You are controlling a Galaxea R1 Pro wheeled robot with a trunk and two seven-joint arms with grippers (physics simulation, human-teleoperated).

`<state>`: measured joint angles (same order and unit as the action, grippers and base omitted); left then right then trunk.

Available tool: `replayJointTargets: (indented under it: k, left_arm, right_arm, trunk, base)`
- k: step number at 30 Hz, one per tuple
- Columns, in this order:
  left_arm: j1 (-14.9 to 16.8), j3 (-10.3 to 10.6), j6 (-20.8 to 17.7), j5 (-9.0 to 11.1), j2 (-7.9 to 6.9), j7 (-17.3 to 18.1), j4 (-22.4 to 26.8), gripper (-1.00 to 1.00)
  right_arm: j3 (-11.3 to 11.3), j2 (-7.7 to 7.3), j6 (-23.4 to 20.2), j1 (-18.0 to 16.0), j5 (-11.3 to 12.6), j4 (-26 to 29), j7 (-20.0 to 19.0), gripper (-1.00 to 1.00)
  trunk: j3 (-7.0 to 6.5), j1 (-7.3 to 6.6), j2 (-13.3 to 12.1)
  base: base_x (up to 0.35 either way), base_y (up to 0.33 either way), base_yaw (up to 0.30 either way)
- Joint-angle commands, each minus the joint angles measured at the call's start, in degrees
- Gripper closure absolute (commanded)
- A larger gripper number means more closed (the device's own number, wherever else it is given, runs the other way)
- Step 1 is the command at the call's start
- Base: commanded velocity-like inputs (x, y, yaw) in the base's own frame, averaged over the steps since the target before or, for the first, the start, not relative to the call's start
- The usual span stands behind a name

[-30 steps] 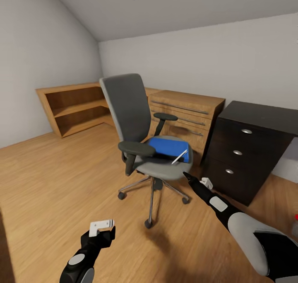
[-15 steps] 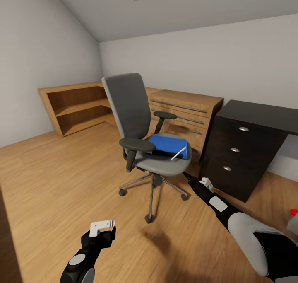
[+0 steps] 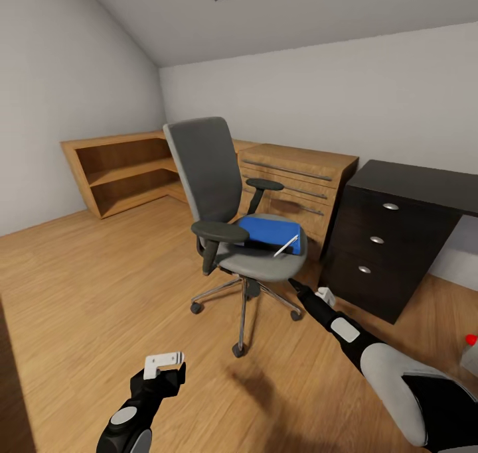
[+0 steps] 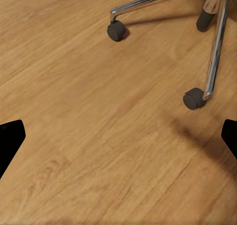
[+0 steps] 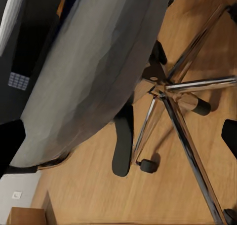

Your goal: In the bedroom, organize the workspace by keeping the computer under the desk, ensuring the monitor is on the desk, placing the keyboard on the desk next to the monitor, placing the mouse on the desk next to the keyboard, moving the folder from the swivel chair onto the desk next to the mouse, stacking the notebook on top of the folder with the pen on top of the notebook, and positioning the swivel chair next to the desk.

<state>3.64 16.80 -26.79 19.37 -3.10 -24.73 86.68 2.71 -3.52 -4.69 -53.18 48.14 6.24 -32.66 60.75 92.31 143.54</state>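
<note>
Folder (image 3: pixel 269 234) is the item to fetch: a flat bright blue rectangle with a dark edge, lying on the grey seat of the swivel chair (image 3: pixel 229 207) at the centre of the head view, with the thin white pen (image 3: pixel 286 246) resting across its right end. It looks light and stiff, probably slick, so I would pinch a free edge; the pen may roll off if it tilts. At lower left the left gripper (image 3: pixel 164 362) hangs over bare wooden floor (image 3: pixel 79 287), its fingers spread wide and holding nothing. Right of centre the right gripper (image 3: pixel 296 284) points at the seat's underside, also spread apart and empty.
</note>
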Motion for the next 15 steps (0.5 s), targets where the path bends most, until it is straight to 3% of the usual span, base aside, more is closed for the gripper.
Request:
replayJointTargets:
  k: [1,8,10,15]
  left_arm:
    - [0.0,0.2,-0.1,0.6,-0.06,-0.6,0.1,-1.0]
    - [0.0,0.2,-0.1,0.6,-0.06,-0.6,0.1,-1.0]
    - [0.0,0.2,-0.1,0.6,-0.06,-0.6,-0.2,-1.0]
    - [0.0,0.2,-0.1,0.6,-0.06,-0.6,-0.4,-1.0]
  right_arm:
    - [0.3,0.09,-0.5,0.2,0.3,0.0,-0.2,-1.0]
    - [0.2,1.22,-0.4,1.1,0.0,0.0,-0.2,-1.0]
    - [0.2,2.86,-0.3,1.4,-2.1,0.0,-0.1,-1.0]
    - [0.2,3.86,-0.4,1.4,-4.5,0.0,0.0,-1.0]
  trunk:
    - [0.05,-0.01,0.0]
    - [0.05,-0.01,0.0]
    - [0.05,-0.01,0.0]
    - [0.05,-0.01,0.0]
  base:
    - [0.0,0.0,0.0]
    - [0.0,0.0,0.0]
    - [0.0,0.0,0.015]
    - [0.0,0.0,0.078]
